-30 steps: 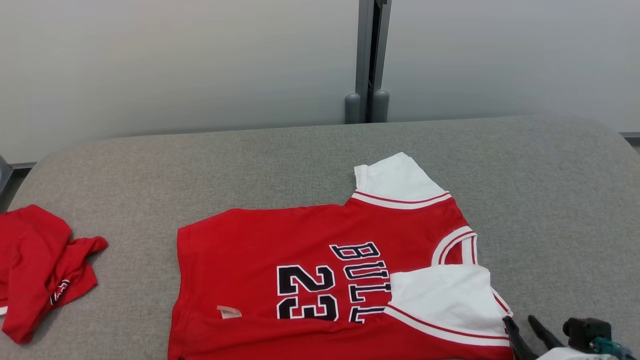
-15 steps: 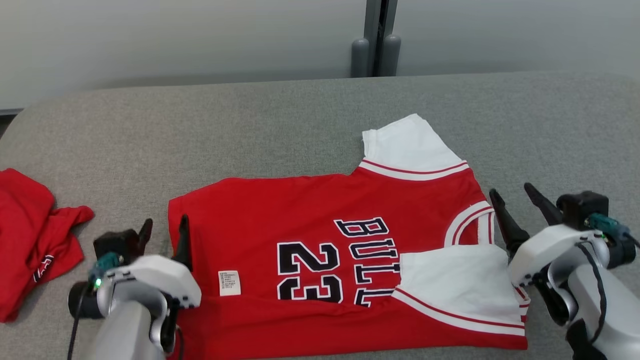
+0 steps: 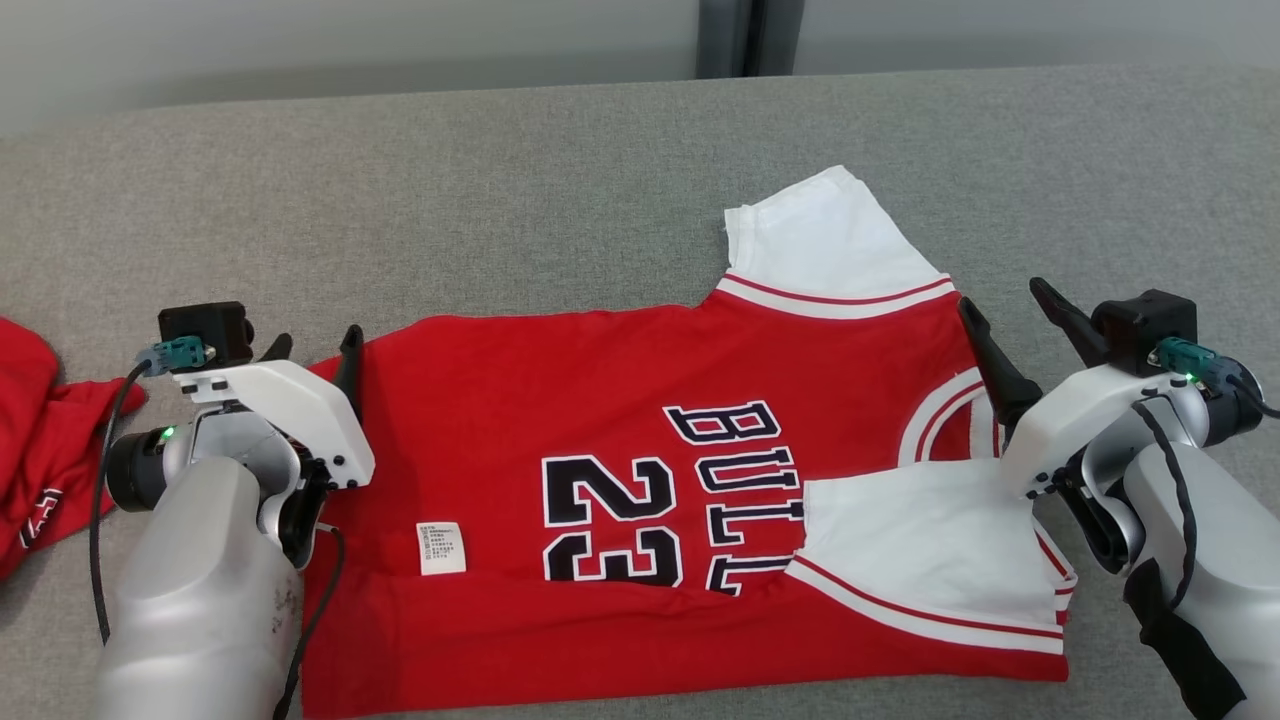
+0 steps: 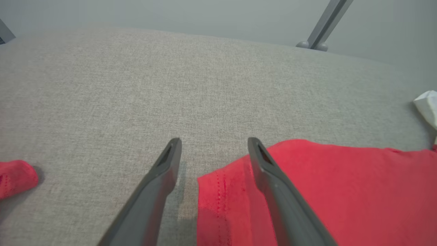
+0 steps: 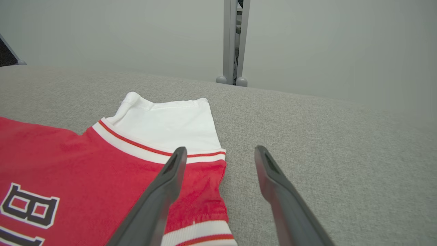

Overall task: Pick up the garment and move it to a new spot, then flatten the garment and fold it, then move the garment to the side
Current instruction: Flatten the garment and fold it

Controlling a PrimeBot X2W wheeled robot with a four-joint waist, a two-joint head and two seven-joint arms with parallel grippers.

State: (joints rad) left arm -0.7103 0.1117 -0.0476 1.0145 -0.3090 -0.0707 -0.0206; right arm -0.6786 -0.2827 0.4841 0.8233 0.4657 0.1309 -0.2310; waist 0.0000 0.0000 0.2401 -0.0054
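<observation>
Red jersey: black, white-edged lettering reads "BULL" and lies sideways in the head view. Its end runs under the folded white sleeve and cannot be read. Beside it stands the number "23" in the same style. The right wrist view shows the "B" alone. White tag on the jersey's red body: print too small to read. Second red garment, at the left: partial white-edged mark, illegible.

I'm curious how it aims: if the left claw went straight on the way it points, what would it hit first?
The left claw would probably meet the grey pad first, just past the corner of the shirt; one finger overlaps that red edge. Its height above the pad is unclear.
</observation>
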